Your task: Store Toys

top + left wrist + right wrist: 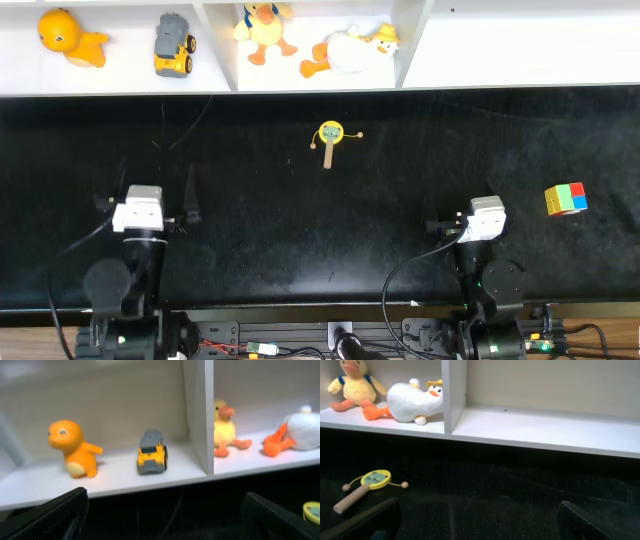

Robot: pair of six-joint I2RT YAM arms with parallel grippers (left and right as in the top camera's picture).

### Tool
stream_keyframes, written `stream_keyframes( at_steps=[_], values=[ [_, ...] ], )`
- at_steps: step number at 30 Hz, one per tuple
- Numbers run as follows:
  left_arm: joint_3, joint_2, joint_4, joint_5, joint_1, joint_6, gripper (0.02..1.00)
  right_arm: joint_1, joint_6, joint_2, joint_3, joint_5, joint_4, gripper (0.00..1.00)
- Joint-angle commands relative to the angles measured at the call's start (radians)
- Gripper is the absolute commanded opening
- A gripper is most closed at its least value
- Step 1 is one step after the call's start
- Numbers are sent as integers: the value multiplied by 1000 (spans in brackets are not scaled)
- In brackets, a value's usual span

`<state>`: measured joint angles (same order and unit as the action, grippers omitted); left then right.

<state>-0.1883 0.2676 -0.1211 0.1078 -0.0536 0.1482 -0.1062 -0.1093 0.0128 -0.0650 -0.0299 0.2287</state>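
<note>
A black tabletop fronts the white shelf at twelve o'clock, a colour cube lies at three, and the left gripper and right gripper rest with jaws spread.

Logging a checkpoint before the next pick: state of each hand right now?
Left hand: open, holding nothing.
Right hand: open, holding nothing.

Your black table is carrying a small hand drum near the shelf and a coloured cube far right. The white shelf is holding an orange figure and a toy truck in its left compartment, and a yellow duck and a white duck in the middle one.
</note>
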Motion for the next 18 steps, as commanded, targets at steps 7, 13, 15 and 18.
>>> stream_keyframes(
  at_steps=[7,13,15,18],
  values=[
    [80,-128,100,-82,27,92,998,-5,0,-8,-3,4,-2,996],
    [141,-231,178,-84,27,159,998,-5,0,-8,-3,4,-1,993],
    [170,-267,189,-85,30,160,998,-5,0,-8,-3,4,-2,996],
    [181,-265,208,-104,34,165,998,-5,0,-8,-3,4,-2,993]
  ],
)
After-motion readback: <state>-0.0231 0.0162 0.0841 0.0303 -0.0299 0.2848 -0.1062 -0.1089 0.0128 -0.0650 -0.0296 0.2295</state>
